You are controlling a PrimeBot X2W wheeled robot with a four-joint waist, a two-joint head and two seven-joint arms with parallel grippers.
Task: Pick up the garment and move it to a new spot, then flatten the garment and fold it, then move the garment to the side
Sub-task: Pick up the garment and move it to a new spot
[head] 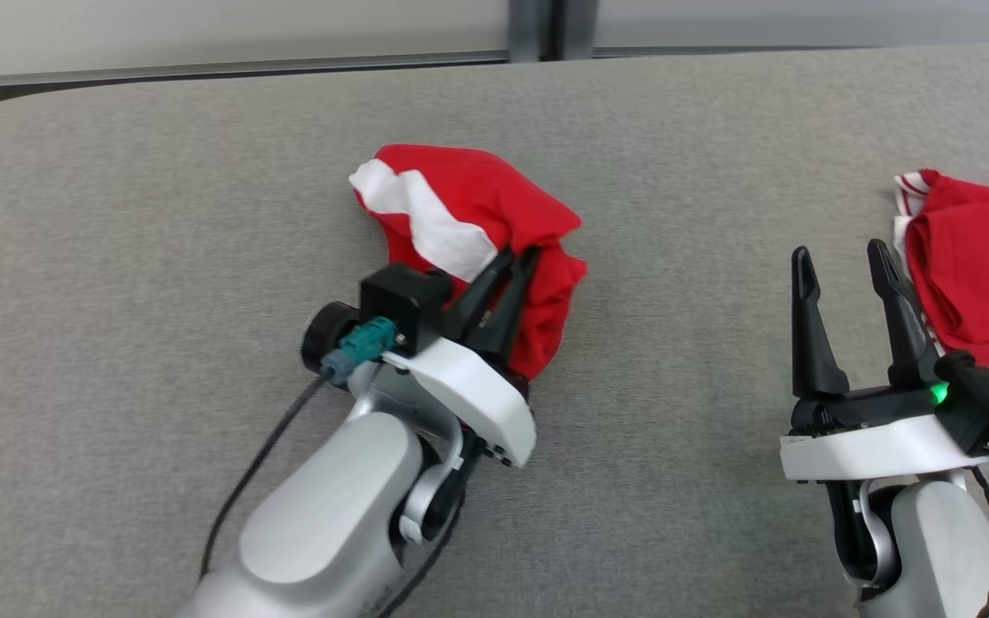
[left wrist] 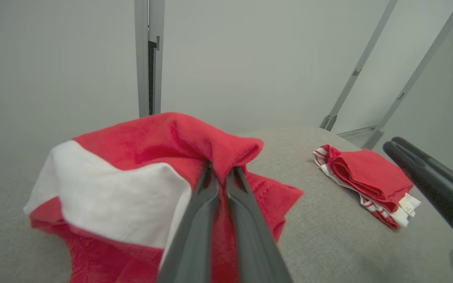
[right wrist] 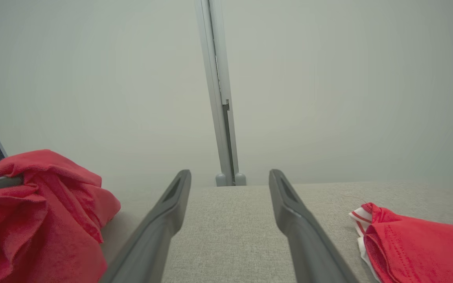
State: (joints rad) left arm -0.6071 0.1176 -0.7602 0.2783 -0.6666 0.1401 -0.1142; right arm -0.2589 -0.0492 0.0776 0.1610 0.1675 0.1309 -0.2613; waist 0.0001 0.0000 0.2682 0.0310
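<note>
While left jaws pinch it | garment (head: pixel 477 184): red, white-banded, crumpled

Item: garment (head: pixel 469 189) | look: red cloth with a broad white band | state: bunched and creased, not flattened, a red fold at its right side pinched between the closed fingers of the left gripper (head: pixel 522 254) | pose: loose heap, white band at upper left | place: centre of head view, just above middle.

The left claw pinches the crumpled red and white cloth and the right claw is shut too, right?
No: the right gripper stands open, as the right wrist view shows. The left gripper does pinch the crumpled red and white cloth garment.
</note>
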